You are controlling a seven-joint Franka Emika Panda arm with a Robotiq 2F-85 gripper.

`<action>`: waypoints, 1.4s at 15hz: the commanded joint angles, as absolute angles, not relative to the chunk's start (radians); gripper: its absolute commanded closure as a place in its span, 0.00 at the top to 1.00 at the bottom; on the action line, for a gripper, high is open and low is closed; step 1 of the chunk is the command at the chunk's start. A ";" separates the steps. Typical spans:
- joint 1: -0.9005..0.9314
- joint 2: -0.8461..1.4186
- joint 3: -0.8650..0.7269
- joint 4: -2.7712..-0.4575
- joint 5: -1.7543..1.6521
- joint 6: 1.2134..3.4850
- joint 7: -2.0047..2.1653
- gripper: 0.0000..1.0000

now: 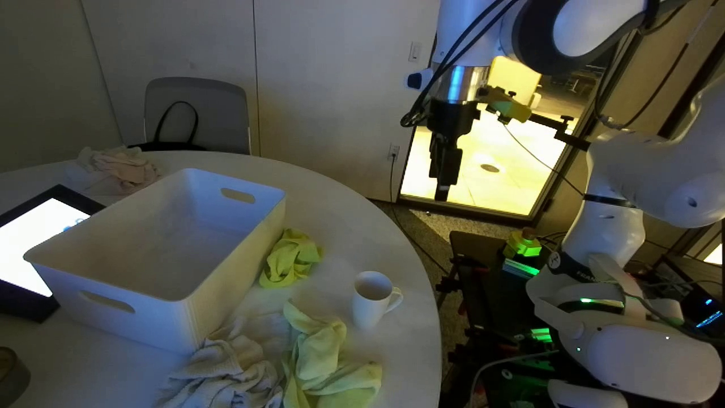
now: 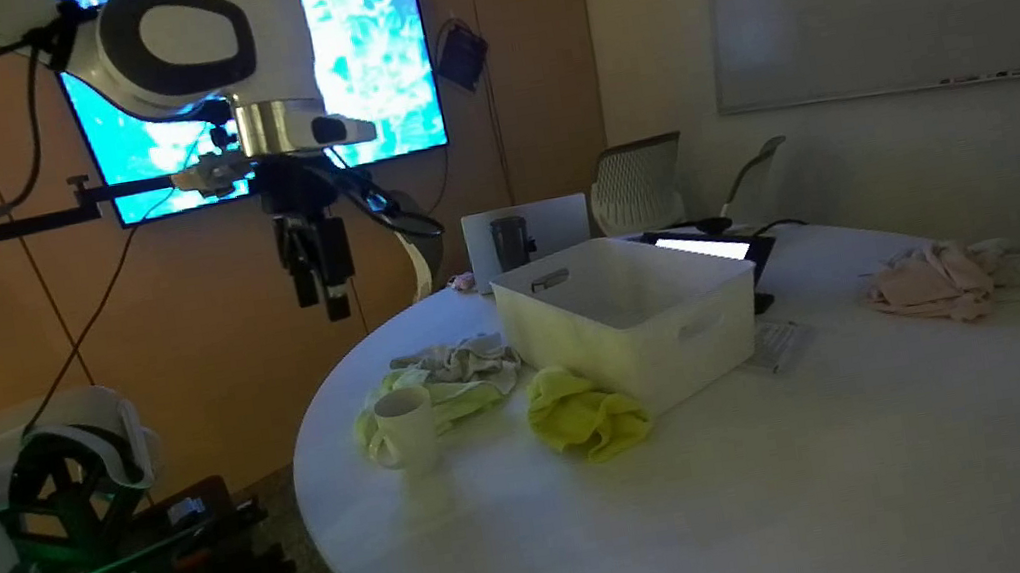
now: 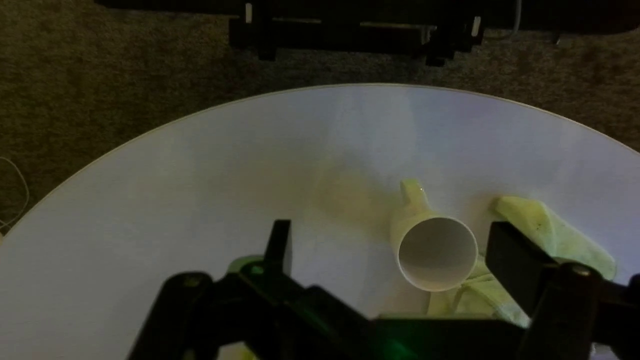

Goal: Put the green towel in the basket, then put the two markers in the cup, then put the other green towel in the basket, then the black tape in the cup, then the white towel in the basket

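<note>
The bench (image 2: pixel 803 485) carries the basket (image 1: pixel 226 277); both green towels (image 1: pixel 291 258) and the white towel (image 1: pixel 226 368) lie near it, I judge for short transfers; my pincer (image 3: pixel 392 245) is raised, spread, holding nothing; the cup (image 1: pixel 369 309) stands upright, presumably for loading.

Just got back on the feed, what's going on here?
Nothing is being handled: the robot's gripper hangs open above the table. The cup stands upright, with nothing visible inside. One green towel lies beside the basket; the other green towel lies beside the white towel. No towel shows in the basket yet.
</note>
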State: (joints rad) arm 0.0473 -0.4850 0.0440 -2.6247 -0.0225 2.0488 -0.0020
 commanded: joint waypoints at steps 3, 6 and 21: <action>0.064 -0.281 0.061 -2.541 -0.010 2.212 0.004 1.00; 0.066 -0.168 0.057 -2.494 -0.012 2.310 -0.015 1.00; 0.158 0.236 0.160 -2.306 -0.079 2.436 -0.135 1.00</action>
State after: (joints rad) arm 0.1343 0.2107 0.1328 -2.3603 -0.0654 2.4617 -0.1185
